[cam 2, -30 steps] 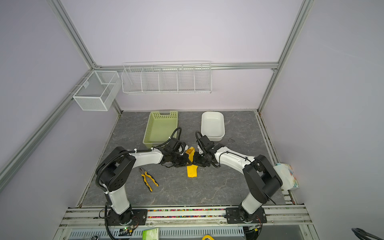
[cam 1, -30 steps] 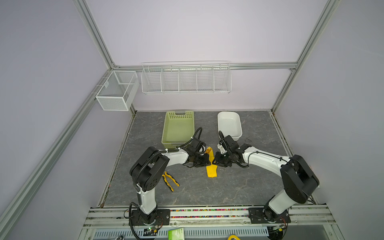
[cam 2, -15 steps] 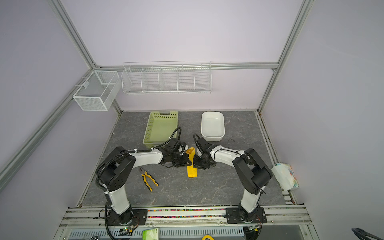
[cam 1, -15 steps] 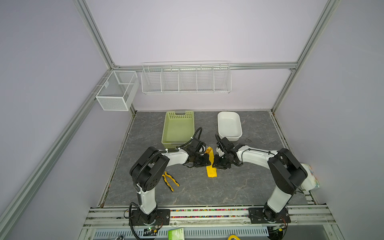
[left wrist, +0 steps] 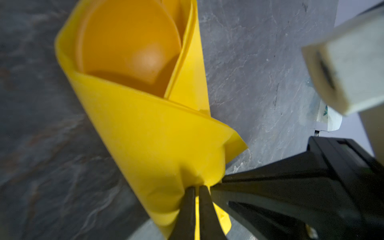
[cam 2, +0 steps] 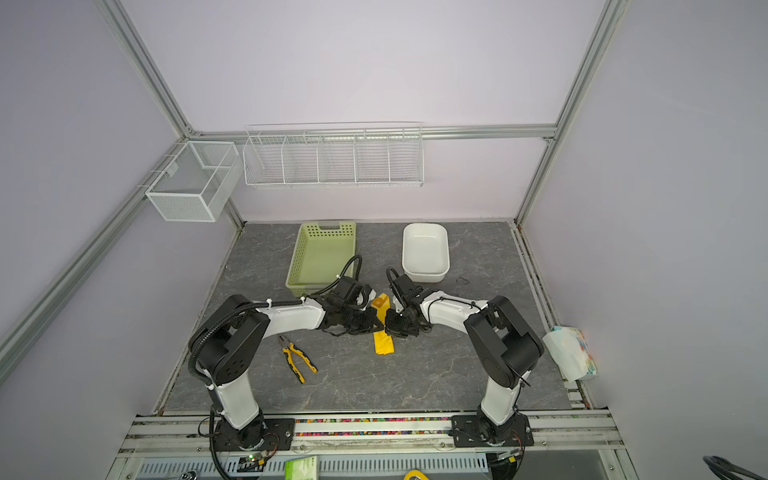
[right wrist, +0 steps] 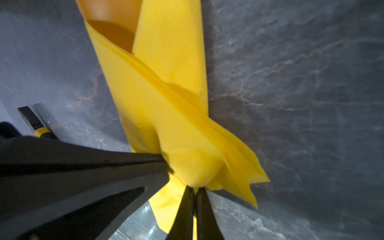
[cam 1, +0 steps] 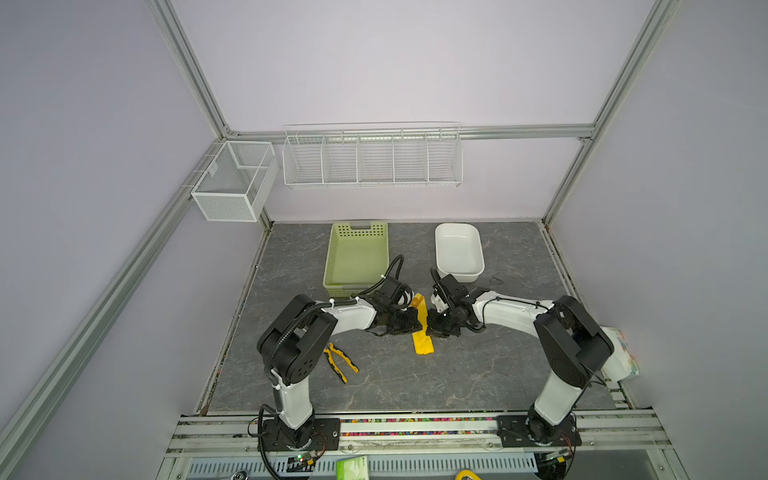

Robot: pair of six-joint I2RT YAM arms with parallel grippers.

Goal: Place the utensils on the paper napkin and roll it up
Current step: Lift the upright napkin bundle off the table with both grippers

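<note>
The paper napkin (cam 1: 422, 332) is thin, light and soft. It creases wherever it is pinched and would tear before it resisted a pull. It lies on the grey surface (cam 1: 478, 374), just off the near right corner of the green basket (cam 1: 357, 253), already wrapped into a loose tube. The round bowl of the orange spoon (left wrist: 128, 45) shows in the tube's open mouth, at the end nearer the basket. The second utensil is probably inside too, but no view shows it. The smooth, stiff plastic could slide out of that mouth if the tube is tipped. The safe hold is on the paper's free flap at mid-length, drawn sideways and not lifted.

The left arm lies low along the basket's near wall, forearm almost level. The left end effector (left wrist: 196, 190) has its jaws pressed together on a bunched fold of the napkin, with only a sliver of yellow between them.

The right arm reaches in from the side away from the basket, mirrored and equally low. The right end effector (right wrist: 193, 190) is likewise closed tight on a gathered corner of the flap, its tips nearly touching the left one's.
</note>
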